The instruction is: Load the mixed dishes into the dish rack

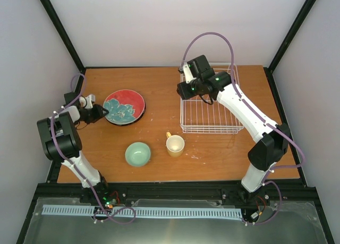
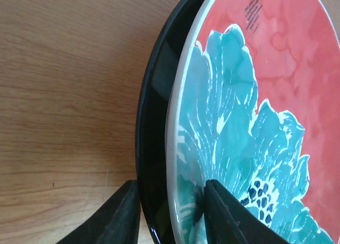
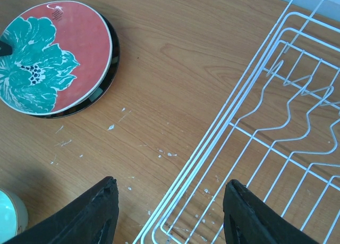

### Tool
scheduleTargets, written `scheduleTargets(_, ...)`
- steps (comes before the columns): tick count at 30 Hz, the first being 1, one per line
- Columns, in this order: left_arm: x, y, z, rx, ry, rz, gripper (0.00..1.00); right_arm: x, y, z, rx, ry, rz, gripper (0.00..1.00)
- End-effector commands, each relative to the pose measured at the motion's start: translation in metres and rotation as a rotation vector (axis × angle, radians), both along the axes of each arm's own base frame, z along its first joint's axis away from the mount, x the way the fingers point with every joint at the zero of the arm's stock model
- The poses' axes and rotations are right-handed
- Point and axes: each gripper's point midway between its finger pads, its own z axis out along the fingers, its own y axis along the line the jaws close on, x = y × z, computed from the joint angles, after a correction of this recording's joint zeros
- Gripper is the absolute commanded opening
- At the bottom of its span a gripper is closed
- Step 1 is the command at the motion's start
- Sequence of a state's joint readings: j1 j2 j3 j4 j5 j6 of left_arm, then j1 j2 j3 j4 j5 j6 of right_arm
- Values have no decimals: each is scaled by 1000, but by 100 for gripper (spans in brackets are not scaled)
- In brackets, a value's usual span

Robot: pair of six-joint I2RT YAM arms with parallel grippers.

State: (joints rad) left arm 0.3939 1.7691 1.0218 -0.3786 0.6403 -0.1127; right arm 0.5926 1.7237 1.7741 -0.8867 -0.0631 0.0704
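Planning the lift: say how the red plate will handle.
The red plate looks rigid and glossy, so likely slippery at the rim. It rests on a dark plate; both may lift together. Probably breakable if dropped.

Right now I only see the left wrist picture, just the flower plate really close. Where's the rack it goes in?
Observer: The white dish rack sits on the right side of the table, well away from the red flower plate.
Operator: Is anything in it?
Observer: No dishes show in it.
Operator: What else is waiting?
Observer: A mint-green bowl and a cream mug stand side by side, closer to the near edge.
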Motion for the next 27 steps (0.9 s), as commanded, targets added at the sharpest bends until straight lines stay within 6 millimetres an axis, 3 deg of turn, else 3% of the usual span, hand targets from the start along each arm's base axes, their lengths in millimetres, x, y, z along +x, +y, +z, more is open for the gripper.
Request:
scheduleTargets(1,16,7,13,20,-60,-19,31,-1,6,2,-9,-7,19,54)
scheduleTargets(5,20,9,17,28,-63,-20,27,-1,8,1,-11,-6,25,54)
scheduleTargets(11,21,14,23,60,-61,-9,29,-1,9,-2,-14,2,32,54)
scheduleTargets(27,26,22,62,129,-114,-3,1,-5,18,-7,-23,18,66,55)
